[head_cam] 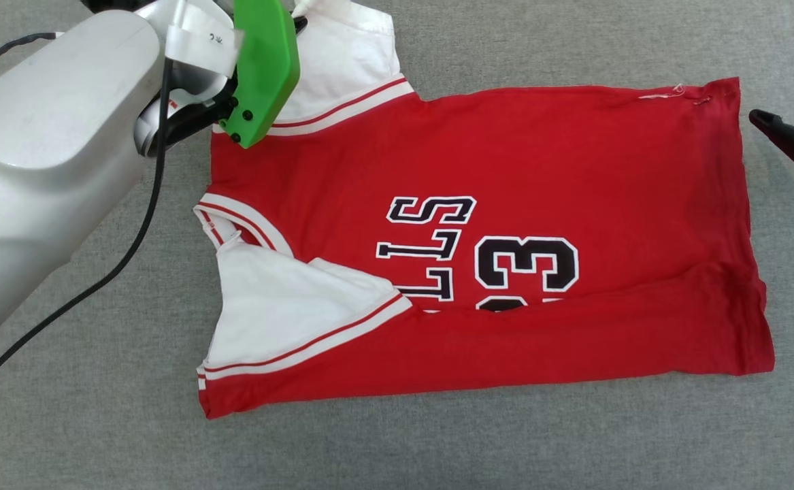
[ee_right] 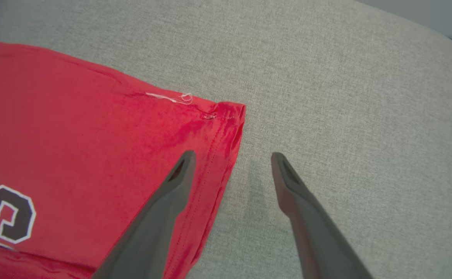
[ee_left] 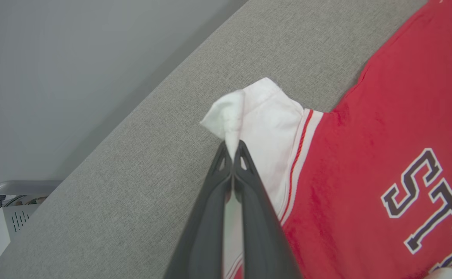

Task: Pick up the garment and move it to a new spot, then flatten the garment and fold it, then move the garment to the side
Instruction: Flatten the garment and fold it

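Observation:
The garment [head_cam: 505, 170], a red jersey with black white-outlined letters and numbers, lies spread front-up on the grey fabric surface [head_cam: 437, 449]. Its near long edge is folded over the print. My left gripper [ee_left: 232, 145] is shut on the bunched edge of the far white sleeve [ee_left: 272, 124], which is pinched up off the surface. In the head view that hand sits behind its green wrist mount [head_cam: 264, 68], above the far sleeve [head_cam: 349, 61]. My right gripper [ee_right: 233, 155] is open, its jaws astride the garment's hem corner [ee_right: 226, 116]. It appears at the right edge [head_cam: 781, 107].
My pale left forearm [head_cam: 43, 136] and a black cable [head_cam: 131, 238] cover the surface to the left of the garment. The near white sleeve [head_cam: 281, 306] lies folded inward. Beyond the surface's far edge [ee_left: 164, 81] is a plain wall, with a white box [ee_left: 1, 228] lower left.

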Controlling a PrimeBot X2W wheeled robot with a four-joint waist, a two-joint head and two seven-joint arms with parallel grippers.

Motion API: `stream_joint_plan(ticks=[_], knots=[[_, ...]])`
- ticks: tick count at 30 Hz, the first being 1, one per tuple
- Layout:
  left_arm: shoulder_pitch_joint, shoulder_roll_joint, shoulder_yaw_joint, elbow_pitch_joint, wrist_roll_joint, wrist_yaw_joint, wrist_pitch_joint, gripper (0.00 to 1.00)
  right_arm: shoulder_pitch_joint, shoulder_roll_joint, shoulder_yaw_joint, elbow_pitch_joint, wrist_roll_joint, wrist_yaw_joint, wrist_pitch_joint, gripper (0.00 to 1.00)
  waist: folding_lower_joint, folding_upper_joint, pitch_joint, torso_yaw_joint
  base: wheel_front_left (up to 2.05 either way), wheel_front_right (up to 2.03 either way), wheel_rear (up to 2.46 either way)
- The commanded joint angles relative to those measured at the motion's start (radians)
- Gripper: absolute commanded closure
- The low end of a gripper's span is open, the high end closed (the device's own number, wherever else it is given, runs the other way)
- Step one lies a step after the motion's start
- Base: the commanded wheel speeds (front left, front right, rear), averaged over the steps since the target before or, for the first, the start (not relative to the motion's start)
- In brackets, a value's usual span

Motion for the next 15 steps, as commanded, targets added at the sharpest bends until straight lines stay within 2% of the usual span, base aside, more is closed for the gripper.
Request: stream_joint_plan(ticks=[1,6,11,15], knots=[[0.010,-0.003,0.002,-0.008,0.019,-0.002,-0.011,1.00,-0.034,-0.001,0.014,0.023,0.001,-0.001,0.021,0.00,0.0001,0.0000,0.010,0.015,0.00,0.00,0.00],[-0.012,-0.004,0.001,-0.029,0.032,-0.002,-0.026,1.00,-0.117,0.026,0.052,0.122,-0.019,-0.001,0.055,0.00,0.0001,0.0000,0.040,0.033,0.00,0.00,0.00],[-0.030,-0.003,0.001,-0.043,0.041,-0.002,-0.034,1.00,-0.185,0.072,0.099,0.230,-0.049,-0.001,0.021,0.00,0.0001,0.0000,0.075,0.044,0.00,0.00,0.00],[-0.035,-0.008,0.001,-0.044,0.043,-0.002,-0.041,1.00,-0.180,0.091,0.168,0.303,-0.062,-0.001,0.003,0.00,0.0001,0.0000,0.088,0.049,0.00,0.00,0.00]])
